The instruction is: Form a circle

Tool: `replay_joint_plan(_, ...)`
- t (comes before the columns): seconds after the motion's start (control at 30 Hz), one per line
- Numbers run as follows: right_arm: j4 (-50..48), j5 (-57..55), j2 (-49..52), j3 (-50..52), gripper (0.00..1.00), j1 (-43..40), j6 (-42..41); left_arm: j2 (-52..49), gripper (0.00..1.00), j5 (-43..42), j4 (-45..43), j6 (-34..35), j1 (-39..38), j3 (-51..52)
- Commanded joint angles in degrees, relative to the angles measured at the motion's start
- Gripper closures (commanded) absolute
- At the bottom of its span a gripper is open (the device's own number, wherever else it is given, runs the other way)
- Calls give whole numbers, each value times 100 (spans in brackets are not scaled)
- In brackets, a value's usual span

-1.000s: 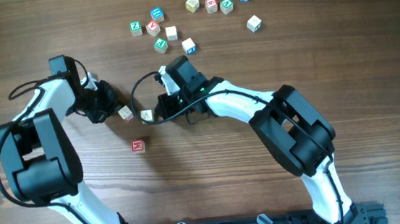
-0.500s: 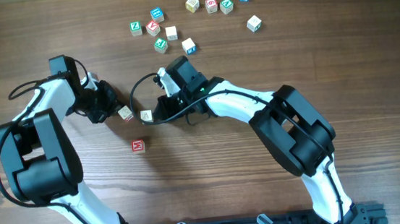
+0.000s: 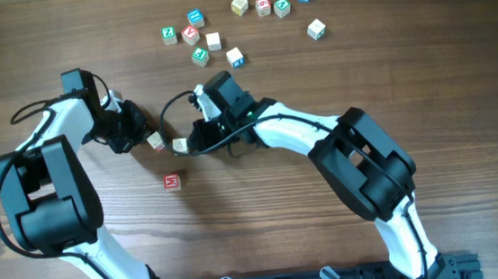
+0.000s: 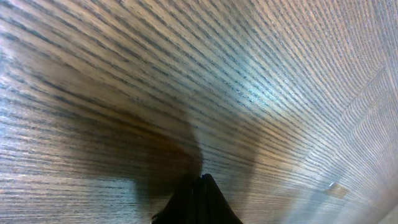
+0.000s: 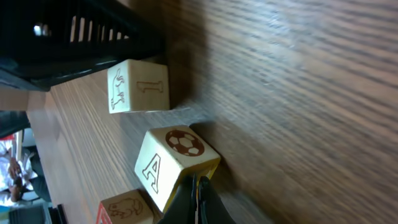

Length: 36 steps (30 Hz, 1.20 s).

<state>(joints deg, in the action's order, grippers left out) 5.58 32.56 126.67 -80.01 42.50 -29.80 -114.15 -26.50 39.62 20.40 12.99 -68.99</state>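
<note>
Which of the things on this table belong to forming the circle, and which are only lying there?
Belong to the job:
- cube with A
- cube with 1
- red-faced cube

Only lying about:
- scattered cubes at the far side of the table

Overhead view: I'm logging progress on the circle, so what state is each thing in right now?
left pincer: shut, holding nothing.
right pincer: shut, tip at the A block's side.
A block: sitting flat, not gripped, apart from its neighbours.
number block: sitting flat, beside the left pincer.
red block: sitting flat, apart from the other two.
scattered blocks: loose, spread along the far side.
</note>
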Motion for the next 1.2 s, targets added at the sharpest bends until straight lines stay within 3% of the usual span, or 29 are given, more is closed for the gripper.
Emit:
replay_joint_plan(0.0,-109,52,140,11,95,94,-28,-83,96,361,-13,-68,-42,55)
replay_joint_plan(1.17,-258,339,140,11,95,94,424,-83,96,361,-15,-68,-42,55)
